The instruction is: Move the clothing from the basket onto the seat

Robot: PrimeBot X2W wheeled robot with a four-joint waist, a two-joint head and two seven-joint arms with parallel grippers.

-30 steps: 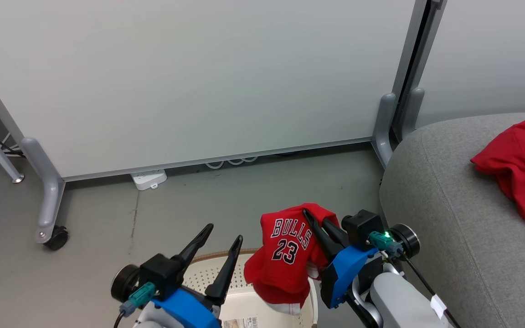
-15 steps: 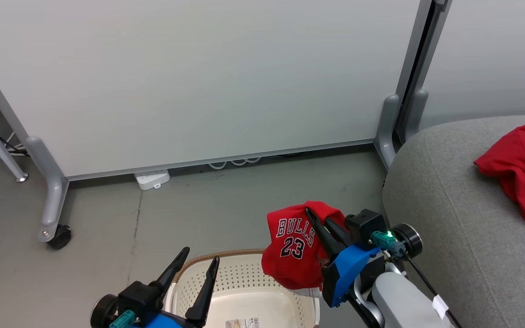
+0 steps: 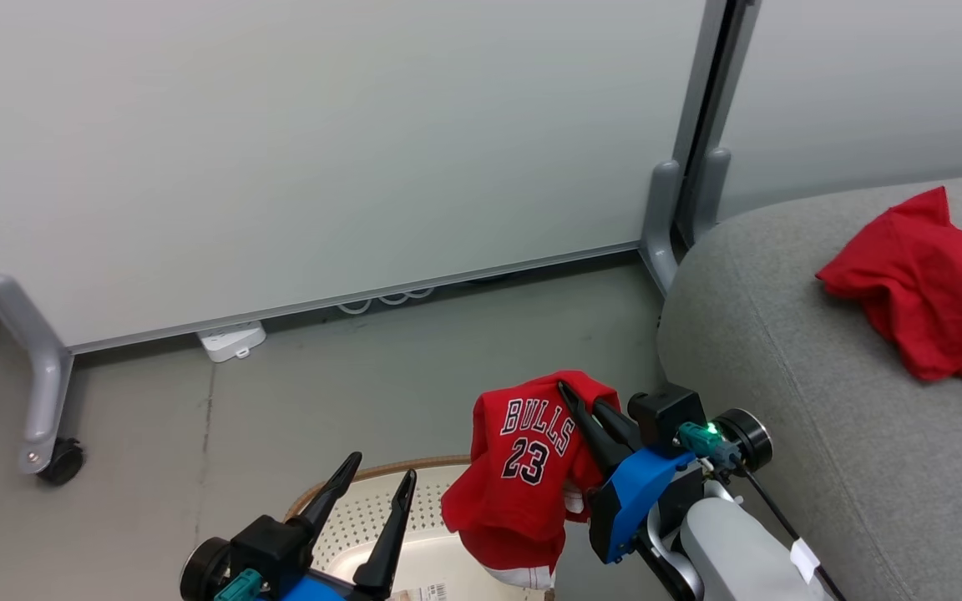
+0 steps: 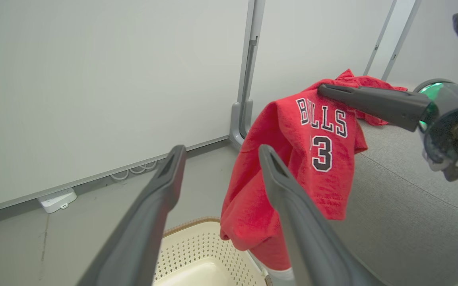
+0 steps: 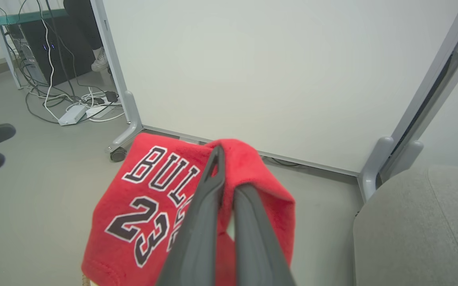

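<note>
Clothing, head view: lettered jersey (image 3: 523, 467) hangs over the basket (image 3: 431, 461), near centre, clamped in the closed right gripper (image 3: 579, 394); plain red garment (image 3: 924, 300) lies far right on the seat (image 3: 782, 401).
Left gripper (image 4: 222, 150), left wrist view: spread wide, empty, left of the jersey.
Jersey, right wrist view: likely soft, light, limp; the bunched top fold looks a firm hold.

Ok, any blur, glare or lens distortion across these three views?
Head view: even soft light, no glare, jersey lettering crisp. Left wrist view: near fingers slightly soft, jersey sharp. Right wrist view: partition posts splay outward, wide-angle; no motion blur.
</note>
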